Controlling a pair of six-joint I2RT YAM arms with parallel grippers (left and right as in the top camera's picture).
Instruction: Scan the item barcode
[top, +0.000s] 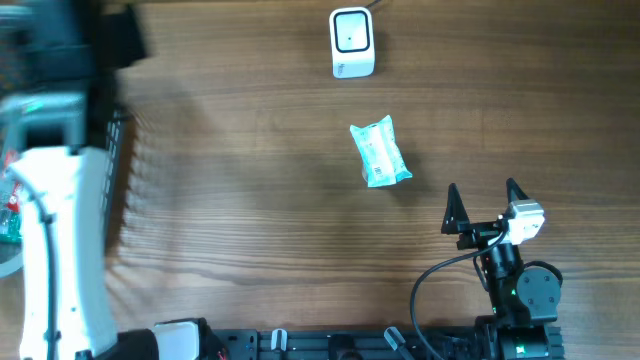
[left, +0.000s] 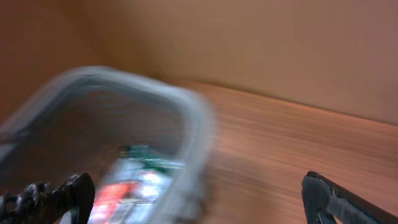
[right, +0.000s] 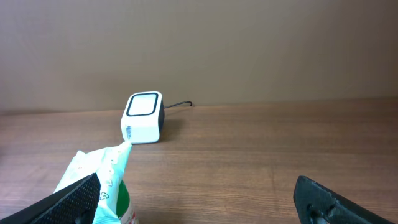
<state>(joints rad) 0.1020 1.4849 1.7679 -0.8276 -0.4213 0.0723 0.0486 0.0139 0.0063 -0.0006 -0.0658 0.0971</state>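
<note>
Right gripper (top: 483, 192) is at the near right of the table (top: 250, 200), jaws spread wide, nothing between them. The packet (top: 380, 152), pale green, is just ahead and to the left of that gripper, not touching it. In the right wrist view it sits right by the left finger. The scanner (top: 350, 42), a white box with a dark window on top, stands at the far edge, well apart from the packet, with its cable (right: 180, 104) trailing off behind. Left gripper (left: 196, 186) is also fully released and empty. Its wrist view is badly blurred, showing it above the rim of a grey basket (left: 193, 124) holding red and green labelled stuff I can't identify. Left arm (top: 60, 250) is over the far left side.
</note>
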